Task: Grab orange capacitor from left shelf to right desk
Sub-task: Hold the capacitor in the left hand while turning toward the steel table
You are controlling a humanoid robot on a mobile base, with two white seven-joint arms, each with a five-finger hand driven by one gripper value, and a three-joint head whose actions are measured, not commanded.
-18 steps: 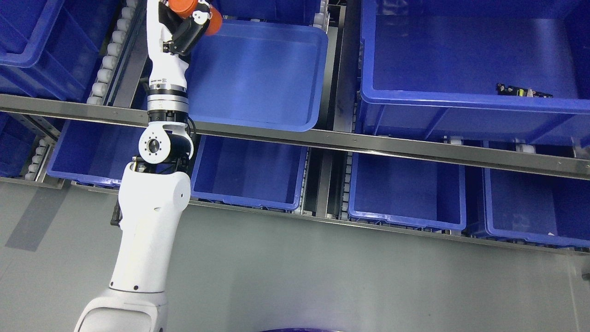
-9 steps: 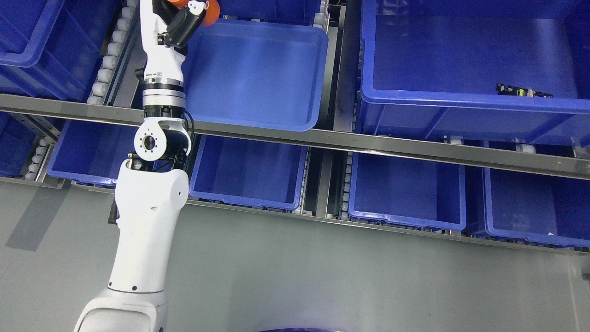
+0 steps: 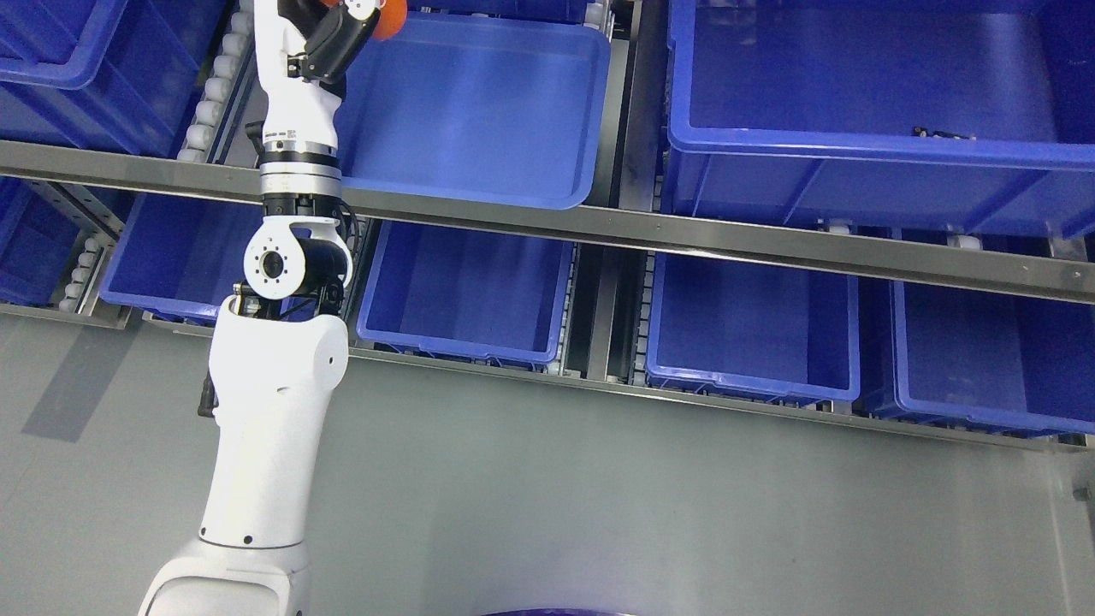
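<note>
The orange capacitor (image 3: 389, 17) is out of view beyond the top edge, far left in the scene, gripped in the left hand (image 3: 342, 30), whose fingers are also out of view. Most of the hand is cut off by the frame. The left wrist hangs over the far left corner of an upper-shelf blue bin (image 3: 479, 120). The white left arm (image 3: 274, 402) rises from the lower left, crossing the metal shelf rail (image 3: 684, 231). Lower blue bins (image 3: 753, 334) sit beneath the rail.

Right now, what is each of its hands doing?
Left hand: mostly cut off at the top edge, closed on an orange capacitor.
Right hand: not in view.
</note>
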